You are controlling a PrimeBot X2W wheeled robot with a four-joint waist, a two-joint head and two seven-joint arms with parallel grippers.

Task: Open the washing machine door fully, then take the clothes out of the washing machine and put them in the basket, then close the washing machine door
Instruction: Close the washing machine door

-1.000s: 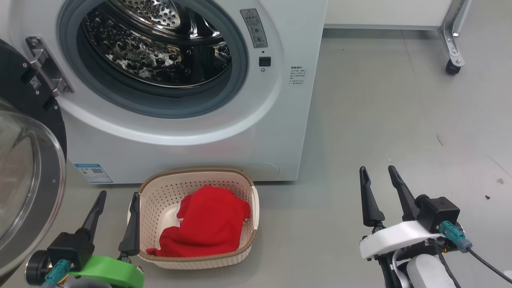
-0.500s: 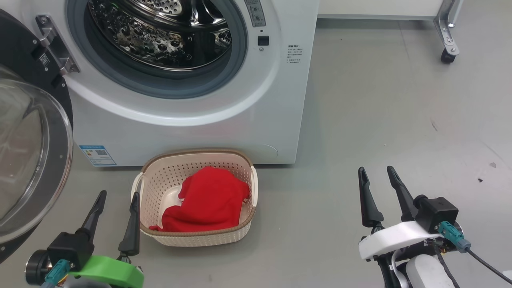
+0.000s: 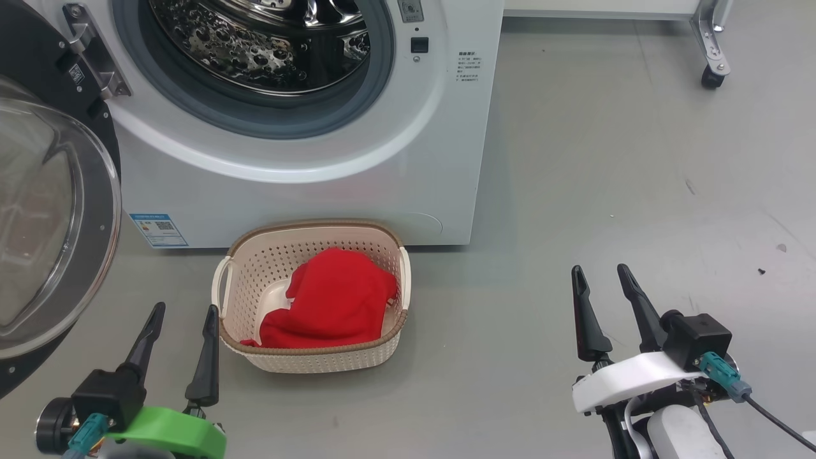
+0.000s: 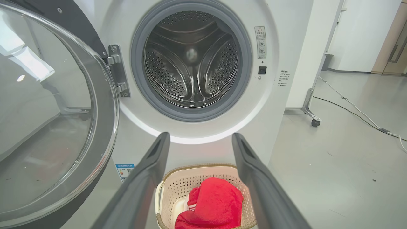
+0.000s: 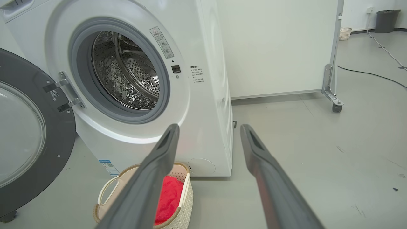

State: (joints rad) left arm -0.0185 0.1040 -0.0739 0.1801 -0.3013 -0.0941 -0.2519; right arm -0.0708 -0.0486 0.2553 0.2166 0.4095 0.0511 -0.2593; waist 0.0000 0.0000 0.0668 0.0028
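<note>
Head view: the big white front-loading washing machine (image 3: 306, 191) is standing with its round, black-rimmed, glass-bowled door (image 3: 44, 210) hanging wide open at the robot's left. The small cream perforated plastic basket (image 3: 255, 280) with the brown woven-look rim is sitting on the grey floor (image 3: 574, 159) just in front of the machine, below the opening. The bright red fabric clothes (image 3: 331, 299) are lying bunched inside the basket, toward its right half.

The left gripper (image 3: 185, 308) is hovering just beside the basket's left end, fingers apart and empty. Whether the inner finger is touching the rim cannot be told. The right gripper (image 3: 599, 269) is hovering over the floor well apart from the basket, fingers apart and empty.

Left wrist view: this camera is looking straight into the perforated steel drum (image 4: 190, 60) as far as its back wall, where the head view is cutting the drum off at the top edge. It is also giving the grey rubber ring (image 4: 136, 63), the metal hinge (image 4: 117, 70) and the blue label (image 4: 125, 170) low on the front.

Right wrist view: this camera is taking the machine at an angle, adding its white side panel (image 5: 219, 79), a white partition on casters (image 5: 276, 47), a black floor cable (image 5: 372, 74) and a distant dark bin (image 5: 386, 20).
</note>
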